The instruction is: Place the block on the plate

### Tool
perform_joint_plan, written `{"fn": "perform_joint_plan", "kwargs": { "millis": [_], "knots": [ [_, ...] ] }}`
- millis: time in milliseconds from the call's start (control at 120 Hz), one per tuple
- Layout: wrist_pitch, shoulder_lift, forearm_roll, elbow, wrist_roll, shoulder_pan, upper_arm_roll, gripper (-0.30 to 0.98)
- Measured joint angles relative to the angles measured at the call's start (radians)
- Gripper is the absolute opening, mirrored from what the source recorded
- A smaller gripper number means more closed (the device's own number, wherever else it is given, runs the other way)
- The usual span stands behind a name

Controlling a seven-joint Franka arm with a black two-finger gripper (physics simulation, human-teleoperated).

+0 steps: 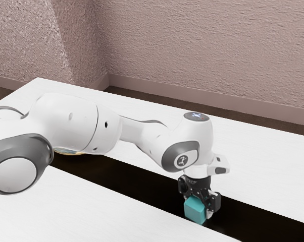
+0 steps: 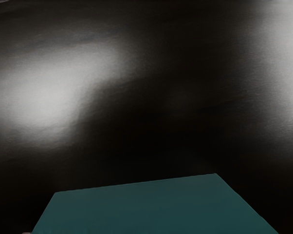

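A dark strip (image 1: 137, 186) crosses the white desk (image 1: 263, 156); the arm (image 1: 71, 121) partly hides what is probably the plate (image 1: 68, 153). The gripper (image 1: 198, 208) holds the 1 teal block (image 1: 194, 210) under it; an off-centre grasp could let it slip.

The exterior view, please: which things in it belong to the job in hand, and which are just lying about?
For the job:
teal block
probably the plate, mostly hidden behind the arm

Just there:
white table
dark strip
textured wall
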Motion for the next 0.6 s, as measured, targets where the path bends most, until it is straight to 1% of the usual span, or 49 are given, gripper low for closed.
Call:
{"fn": "perform_joint_plan", "kwargs": {
  "millis": [67,158,283,400,467,600],
  "knots": [
    [0.001,0.000,0.002,0.000,-0.014,0.001,0.000,0.52],
    [0.001,-0.003,0.003,-0.001,-0.031,0.002,0.001,0.53],
    [-0.010,-0.029,0.009,-0.004,-0.048,0.002,0.003,0.41],
    [-0.022,-0.038,0.016,-0.008,-0.061,0.003,0.003,0.40],
    [-0.030,-0.065,0.019,-0.017,-0.067,0.004,0.005,0.39],
    [-0.041,-0.159,0.022,-0.067,-0.077,0.027,0.028,0.39]
  ]
}}
